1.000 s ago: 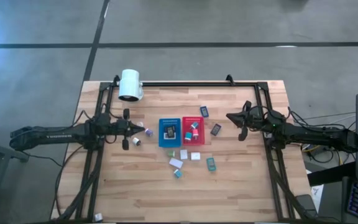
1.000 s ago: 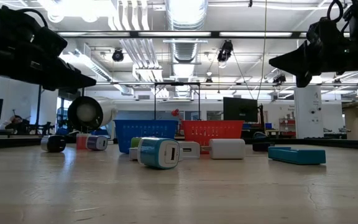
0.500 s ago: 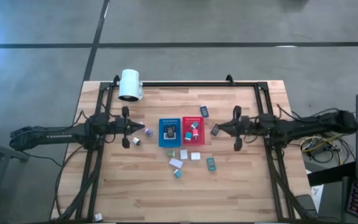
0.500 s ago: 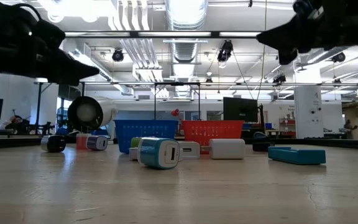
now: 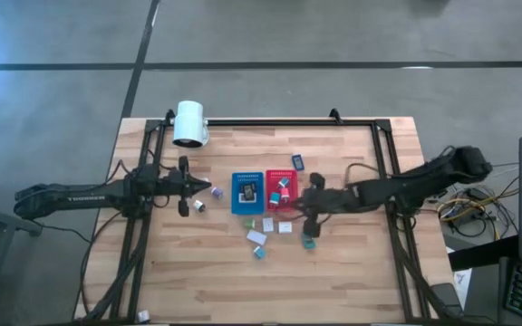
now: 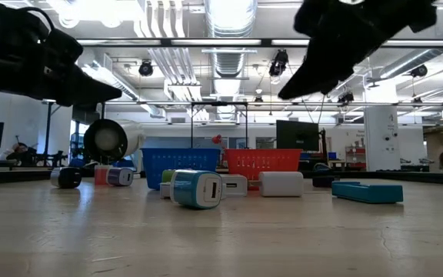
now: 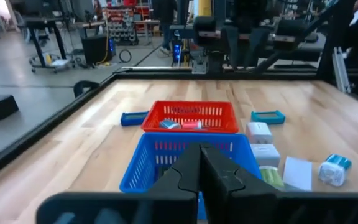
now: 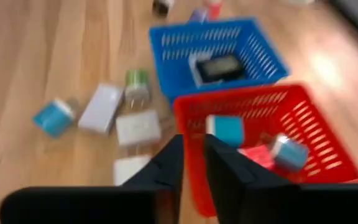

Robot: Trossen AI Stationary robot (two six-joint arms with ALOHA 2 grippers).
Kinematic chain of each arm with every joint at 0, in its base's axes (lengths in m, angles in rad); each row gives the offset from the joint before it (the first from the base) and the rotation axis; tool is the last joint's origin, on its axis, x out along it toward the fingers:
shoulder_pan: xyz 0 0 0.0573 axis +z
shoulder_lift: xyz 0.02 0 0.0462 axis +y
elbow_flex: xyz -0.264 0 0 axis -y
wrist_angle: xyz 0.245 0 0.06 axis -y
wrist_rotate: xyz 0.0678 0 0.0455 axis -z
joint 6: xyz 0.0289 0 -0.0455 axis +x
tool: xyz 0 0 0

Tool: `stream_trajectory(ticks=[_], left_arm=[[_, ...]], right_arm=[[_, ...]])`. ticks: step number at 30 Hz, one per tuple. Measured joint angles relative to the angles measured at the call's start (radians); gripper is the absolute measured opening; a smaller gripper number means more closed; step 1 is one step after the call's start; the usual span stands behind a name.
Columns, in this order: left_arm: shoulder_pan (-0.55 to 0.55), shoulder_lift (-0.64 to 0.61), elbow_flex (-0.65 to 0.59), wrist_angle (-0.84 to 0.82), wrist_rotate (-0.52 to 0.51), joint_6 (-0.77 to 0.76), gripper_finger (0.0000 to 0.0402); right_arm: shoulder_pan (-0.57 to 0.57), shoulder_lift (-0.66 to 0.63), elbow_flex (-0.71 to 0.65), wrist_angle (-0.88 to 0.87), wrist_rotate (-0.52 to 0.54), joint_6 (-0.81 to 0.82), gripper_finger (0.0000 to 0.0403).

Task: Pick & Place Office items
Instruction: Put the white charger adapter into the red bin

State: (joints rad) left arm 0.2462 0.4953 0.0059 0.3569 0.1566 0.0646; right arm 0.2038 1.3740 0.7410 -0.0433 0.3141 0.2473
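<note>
The office items lie scattered on the desk around two perforated trays standing side by side at its middle, the blue tray on the left arm's side and the red tray on the right arm's. In the high view a white flat block lies with its long axis slanted across the boards, a teal block just beside it, and a dark flat block sits apart beyond the red tray. The low view shows what the overhead one cannot: a teal-and-white charger lies on its side, its long axis across the picture and its slotted white end turned toward the right, while a teal flat block lies flat and lengthwise farther off. The right wrist view looks into the trays: a dark flat item in the blue one, teal-and-white pieces in the red one.

The right end effector hangs above the items just beside the red tray, its fingers a narrow gap apart and holding nothing. The left end effector waits near the blue tray, fingers pressed together and empty. A white cylinder lies at the desk's far edge.
</note>
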Motion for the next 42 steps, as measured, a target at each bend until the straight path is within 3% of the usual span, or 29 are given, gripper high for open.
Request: stream_trajectory(ticks=[9,12,15,26,31,42], left_arm=[[0.000,0.000,0.000,0.047,0.000,0.059,0.0009],[0.000,0.000,0.000,0.047,0.000,0.053,0.0011],[0.000,0.000,0.000,0.048,0.000,0.047,0.0011],[0.000,0.005,0.000,0.047,0.000,-0.024,0.0011],[0.000,0.005,0.000,0.047,0.000,-0.024,0.0012],[0.000,0.006,0.000,0.047,0.000,-0.028,0.0012]], right_arm=[[0.087,0.240,0.280,-0.299,-0.026,0.016,0.0181],[0.085,0.291,0.352,-0.390,-0.121,0.068,0.0209],[0.085,0.339,0.393,-0.450,-0.128,0.063,0.0225],[0.051,0.417,0.415,-0.465,-0.106,-0.030,0.0246],[0.032,0.423,0.411,-0.457,-0.188,-0.067,0.0247],[0.012,0.463,0.400,-0.437,-0.198,-0.093,0.0247]])
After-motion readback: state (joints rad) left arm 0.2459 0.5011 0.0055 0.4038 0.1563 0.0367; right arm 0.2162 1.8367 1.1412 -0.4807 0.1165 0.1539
